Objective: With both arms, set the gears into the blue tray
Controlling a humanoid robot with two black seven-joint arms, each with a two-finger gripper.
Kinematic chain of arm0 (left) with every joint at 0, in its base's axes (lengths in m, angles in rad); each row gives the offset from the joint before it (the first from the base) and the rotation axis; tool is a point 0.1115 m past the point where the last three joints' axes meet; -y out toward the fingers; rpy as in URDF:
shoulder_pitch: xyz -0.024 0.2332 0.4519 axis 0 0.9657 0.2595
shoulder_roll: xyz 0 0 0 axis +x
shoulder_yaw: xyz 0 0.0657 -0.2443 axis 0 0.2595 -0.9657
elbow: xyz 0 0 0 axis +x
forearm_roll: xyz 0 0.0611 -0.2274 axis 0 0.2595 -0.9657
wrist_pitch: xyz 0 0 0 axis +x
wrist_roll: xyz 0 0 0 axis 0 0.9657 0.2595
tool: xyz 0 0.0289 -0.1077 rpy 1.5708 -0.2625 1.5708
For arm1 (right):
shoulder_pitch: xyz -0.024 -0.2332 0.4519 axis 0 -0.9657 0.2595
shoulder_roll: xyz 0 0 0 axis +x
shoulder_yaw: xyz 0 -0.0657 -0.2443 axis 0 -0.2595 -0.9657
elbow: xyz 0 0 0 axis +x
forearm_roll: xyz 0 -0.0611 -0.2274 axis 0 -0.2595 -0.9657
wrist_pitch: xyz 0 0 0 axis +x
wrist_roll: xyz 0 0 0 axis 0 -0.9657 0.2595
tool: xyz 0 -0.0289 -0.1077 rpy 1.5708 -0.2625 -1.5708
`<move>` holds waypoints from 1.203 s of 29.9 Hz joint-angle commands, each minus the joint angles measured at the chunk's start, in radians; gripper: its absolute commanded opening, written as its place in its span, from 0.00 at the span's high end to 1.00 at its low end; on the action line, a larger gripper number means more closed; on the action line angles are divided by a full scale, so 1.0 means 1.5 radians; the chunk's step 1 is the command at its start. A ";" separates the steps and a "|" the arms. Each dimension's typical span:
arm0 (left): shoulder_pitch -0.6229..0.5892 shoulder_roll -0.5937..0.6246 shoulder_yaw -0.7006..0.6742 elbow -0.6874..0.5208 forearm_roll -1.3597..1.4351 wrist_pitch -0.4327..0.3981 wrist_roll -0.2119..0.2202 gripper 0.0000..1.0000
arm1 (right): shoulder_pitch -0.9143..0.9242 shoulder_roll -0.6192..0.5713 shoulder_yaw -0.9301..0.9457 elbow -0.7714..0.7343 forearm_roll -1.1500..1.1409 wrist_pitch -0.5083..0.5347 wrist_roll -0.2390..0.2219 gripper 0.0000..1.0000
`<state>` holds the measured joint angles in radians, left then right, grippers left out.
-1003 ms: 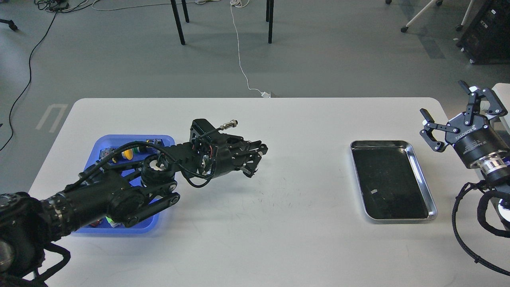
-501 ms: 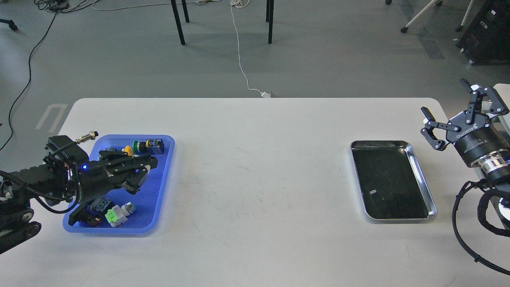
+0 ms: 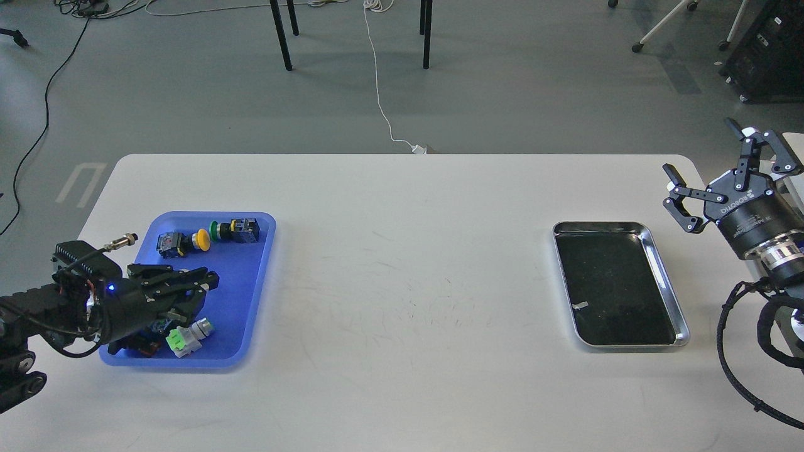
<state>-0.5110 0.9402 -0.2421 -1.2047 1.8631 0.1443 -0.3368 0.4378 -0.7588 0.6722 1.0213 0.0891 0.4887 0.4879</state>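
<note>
The blue tray (image 3: 246,284) lies at the table's left. No gears can be made out anywhere in the head view. The tray holds coloured push-button switches: a yellow-capped one (image 3: 201,238), a green-capped one (image 3: 218,230) and a light green and white one (image 3: 183,339). My left gripper (image 3: 207,290) hangs low over the tray's near left part, pointing right. Its dark fingers stand a little apart with nothing seen between them. My right gripper (image 3: 700,148) is raised at the table's far right edge, open wide and empty.
A shiny steel tray (image 3: 667,281) with a dark bottom lies on the right side of the white table (image 3: 408,301). Chair legs and cables are on the floor beyond the table's far edge.
My left arm has swung left from the table's middle to over the blue tray, then drawn back further left. The right gripper has shifted slightly up and right.
</note>
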 commanded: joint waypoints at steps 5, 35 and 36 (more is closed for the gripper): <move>0.002 -0.001 -0.001 0.002 -0.009 0.001 0.003 0.43 | 0.000 -0.008 -0.001 0.011 -0.001 0.000 -0.001 0.02; -0.171 -0.169 -0.305 0.058 -1.023 -0.210 0.009 0.02 | 0.184 0.077 0.028 -0.107 0.008 -0.022 -0.022 0.01; -0.171 -0.179 -0.317 0.068 -1.050 -0.213 0.013 0.02 | 0.185 0.094 0.039 -0.108 0.009 -0.023 -0.026 0.01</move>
<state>-0.7663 0.7092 -0.6640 -1.1312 0.3833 -0.1416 -0.3274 0.7077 -0.6721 0.7032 0.8639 0.0953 0.4593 0.4598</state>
